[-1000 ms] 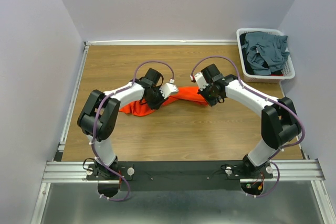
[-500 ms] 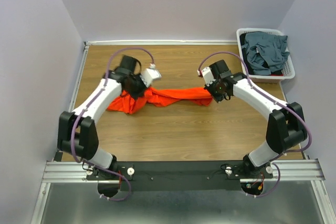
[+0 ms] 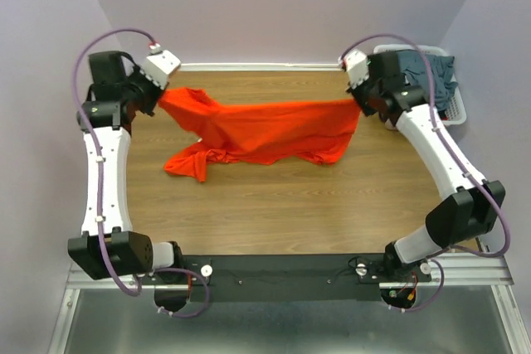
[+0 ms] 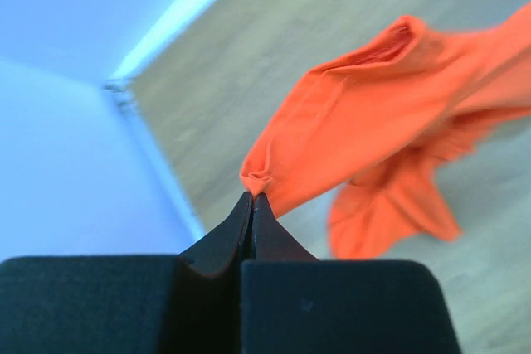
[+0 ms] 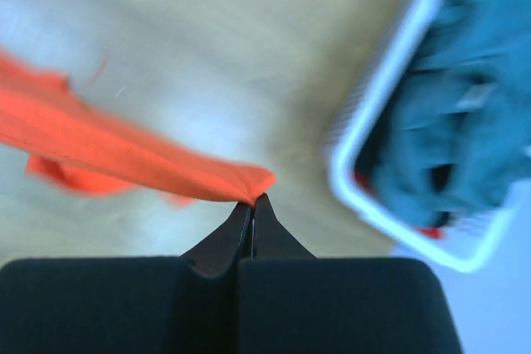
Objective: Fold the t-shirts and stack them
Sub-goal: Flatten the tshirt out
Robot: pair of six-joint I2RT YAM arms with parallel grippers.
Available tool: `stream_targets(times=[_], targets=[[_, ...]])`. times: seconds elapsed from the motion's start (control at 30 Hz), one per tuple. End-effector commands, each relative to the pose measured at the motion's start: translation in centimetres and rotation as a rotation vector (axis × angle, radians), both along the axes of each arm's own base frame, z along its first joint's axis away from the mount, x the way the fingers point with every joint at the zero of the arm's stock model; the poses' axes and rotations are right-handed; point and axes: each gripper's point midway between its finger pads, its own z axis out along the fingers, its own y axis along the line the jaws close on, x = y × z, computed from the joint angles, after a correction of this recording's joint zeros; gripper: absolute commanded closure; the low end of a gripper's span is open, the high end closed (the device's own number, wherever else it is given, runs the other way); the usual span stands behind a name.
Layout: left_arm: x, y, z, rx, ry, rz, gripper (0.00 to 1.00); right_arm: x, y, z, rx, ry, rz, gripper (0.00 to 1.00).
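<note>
Orange shirt (image 3: pixel 265 132) hangs stretched between both claws over the far half of the table (image 3: pixel 290 205). Its left end droops onto the wood. The top view shows the whole spread. The wrist views show the grips up close. The left claw (image 4: pixel 251 203) is pinched tight on one corner. The right claw (image 5: pixel 253 203) is pinched on another, near the white basket (image 5: pixel 390 64) of grey shirts (image 5: pixel 448 122).

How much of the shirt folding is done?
Nothing is folded or stacked yet. Right now the left gripper and right gripper each pinch one end of the orange shirt, holding it stretched out between them. Left to do: fold it, then the blue-grey shirts heaped in the white basket.
</note>
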Motion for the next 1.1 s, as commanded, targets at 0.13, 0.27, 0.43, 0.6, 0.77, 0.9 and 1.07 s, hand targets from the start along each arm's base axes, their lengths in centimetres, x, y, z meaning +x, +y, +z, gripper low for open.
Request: stream_targets(times=[0.13, 0.27, 0.43, 0.6, 0.77, 0.9, 1.07], targets=[[-2.8, 5.1, 15.1, -0.019, -0.471, 0.167, 1.00, 0.6, -4.4, 14.2, 0.020, -0.349, -0.124, 0.99], [-6.4, 5.6, 21.0, -0.019, -0.675, 0.240, 1.00, -0.5, -5.2, 19.4, 0.058, -0.475, -0.170, 0.99], [-9.9, 6.2, 27.3, -0.051, -0.886, 0.349, 1.00, -2.3, -6.2, 27.2, 0.105, -0.665, -0.208, 1.00], [-11.0, 7.6, 29.7, -0.042, -0.958, 0.447, 1.00, -2.9, -7.0, 30.4, 0.084, -0.747, -0.229, 0.99], [-11.5, 6.7, 29.0, 0.024, -0.925, 0.383, 1.00, -3.1, -7.7, 30.5, 0.054, -0.761, -0.254, 0.99], [-10.7, -0.1, 23.8, -0.046, -0.707, -0.016, 1.00, -1.5, -6.6, 28.5, 0.068, -0.708, -0.219, 0.99], [-9.8, -7.1, 18.0, -0.367, -0.384, -0.356, 1.00, 1.2, -4.6, 25.3, 0.099, -0.619, -0.163, 0.99]])
